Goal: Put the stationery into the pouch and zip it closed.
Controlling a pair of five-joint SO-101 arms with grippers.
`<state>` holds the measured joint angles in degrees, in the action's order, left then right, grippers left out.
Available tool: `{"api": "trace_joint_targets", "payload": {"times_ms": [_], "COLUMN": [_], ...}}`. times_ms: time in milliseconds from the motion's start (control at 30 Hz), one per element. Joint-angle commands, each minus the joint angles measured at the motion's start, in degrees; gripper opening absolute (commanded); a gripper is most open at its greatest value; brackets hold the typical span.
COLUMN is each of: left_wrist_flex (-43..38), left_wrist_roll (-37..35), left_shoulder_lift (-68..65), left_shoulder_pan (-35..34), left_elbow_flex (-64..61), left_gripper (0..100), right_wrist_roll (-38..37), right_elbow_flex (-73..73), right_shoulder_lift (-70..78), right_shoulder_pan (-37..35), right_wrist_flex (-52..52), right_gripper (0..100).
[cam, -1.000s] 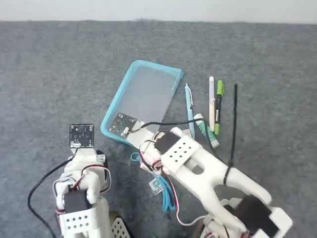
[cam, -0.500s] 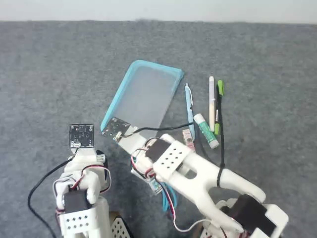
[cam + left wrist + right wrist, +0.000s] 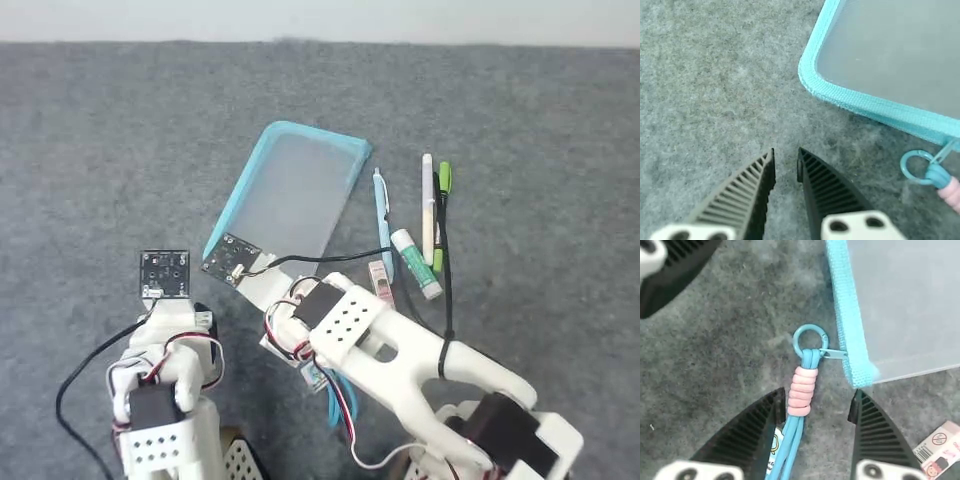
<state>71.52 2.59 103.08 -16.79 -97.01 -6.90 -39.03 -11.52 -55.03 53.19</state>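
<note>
I had the right gripper [image 3: 820, 395] partly open, the pull cord [image 3: 801, 390] lying lengthwise between its jaws, off the corner of the pouch [image 3: 845, 305]; my left gripper [image 3: 786, 160], barely parted, sat near that corner.

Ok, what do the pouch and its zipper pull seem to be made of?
Pouch: frosted translucent panel, probably soft matte plastic. Its edging: turquoise fabric tape, weave visible. Pull: turquoise cord bound with a coil of pink cord, on a smooth ring.
</note>
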Motion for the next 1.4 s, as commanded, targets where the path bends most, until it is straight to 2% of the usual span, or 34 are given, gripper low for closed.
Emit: {"api": "trace_joint_targets", "payload": {"times_ms": [0, 367, 933, 1200, 1367], "left_wrist_flex": [0.18, 0.18, 0.18, 0.18, 0.18], "left_wrist_roll": [-0.70, -0.70, -0.70, -0.70, -0.70], "left_shoulder_lift": [1.05, 1.05, 1.05, 1.05, 1.05], "left_shoulder_pan": [-0.09, -0.09, -0.09, -0.09, -0.09], "left_elbow_flex": [0.40, 0.40, 0.40, 0.40, 0.40], "left_gripper": [7, 7, 7, 7, 7], "right_wrist_roll": [0.26, 0.26, -1.41, -1.23, -1.14], "right_elbow_flex": [0.62, 0.62, 9.85, 10.02, 10.02], "right_shoulder_lift": [-0.57, -0.31, 14.73, 15.08, 8.75], "right_shoulder_pan": [-0.48, -0.48, 0.22, 5.49, 10.07], "right_wrist_flex": [0.66, 0.92, 4.26, 3.47, 7.43], "right_gripper": [21.3, 21.3, 20.8, 2.0, 0.7]}}
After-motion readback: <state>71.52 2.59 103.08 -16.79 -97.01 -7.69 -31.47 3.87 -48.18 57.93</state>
